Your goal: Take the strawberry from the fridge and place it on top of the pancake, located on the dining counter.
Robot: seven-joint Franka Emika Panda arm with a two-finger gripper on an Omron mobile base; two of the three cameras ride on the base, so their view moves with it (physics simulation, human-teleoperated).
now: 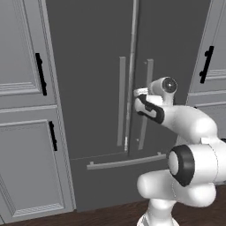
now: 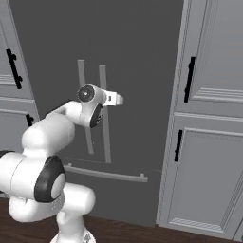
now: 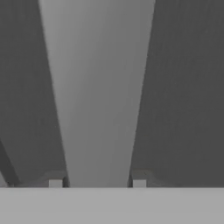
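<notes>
light grey handle (image 3: 98, 100) of the fridge (image 1: 92, 39) is clamped between the fingertips (image 3: 55, 179) of the gripper (image 3: 97, 181). right door is only slightly open, so the strawberry can't be seen, presumably inside. a straight pull could let the bar slip out. no writing or labels to be read.

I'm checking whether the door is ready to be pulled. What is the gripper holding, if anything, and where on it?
The gripper is closed on the fridge's right door handle, a fingertip on each side of the bar, around mid-height.
</notes>
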